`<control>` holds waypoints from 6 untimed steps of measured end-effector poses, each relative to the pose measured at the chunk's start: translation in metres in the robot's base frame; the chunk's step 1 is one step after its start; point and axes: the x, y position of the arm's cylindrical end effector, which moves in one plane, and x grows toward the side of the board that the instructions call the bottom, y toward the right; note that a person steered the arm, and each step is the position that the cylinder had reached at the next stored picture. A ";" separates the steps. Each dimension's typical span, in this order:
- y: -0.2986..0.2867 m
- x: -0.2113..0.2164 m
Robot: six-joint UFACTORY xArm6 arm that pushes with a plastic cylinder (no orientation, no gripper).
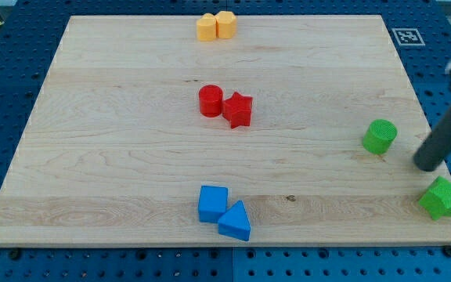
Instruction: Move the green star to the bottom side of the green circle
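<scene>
The green star (444,198) lies at the board's bottom right corner, near the right edge. The green circle (380,136) stands up and to the left of it. My tip (426,166) is the lower end of the dark rod coming in from the view's right. It sits between the two green blocks, just above and left of the star and to the right of and below the circle. It looks close to the star but I cannot tell whether it touches it.
A red circle (211,101) and red star (238,110) sit touching at mid-board. A blue cube (213,204) and blue triangle (236,222) sit at the bottom edge. Two yellow blocks (216,26) stand at the top edge. The wooden board (116,141) rests on a blue perforated table.
</scene>
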 end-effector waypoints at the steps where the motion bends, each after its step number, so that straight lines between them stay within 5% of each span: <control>1: 0.035 0.013; 3: 0.039 0.065; 6: -0.018 0.047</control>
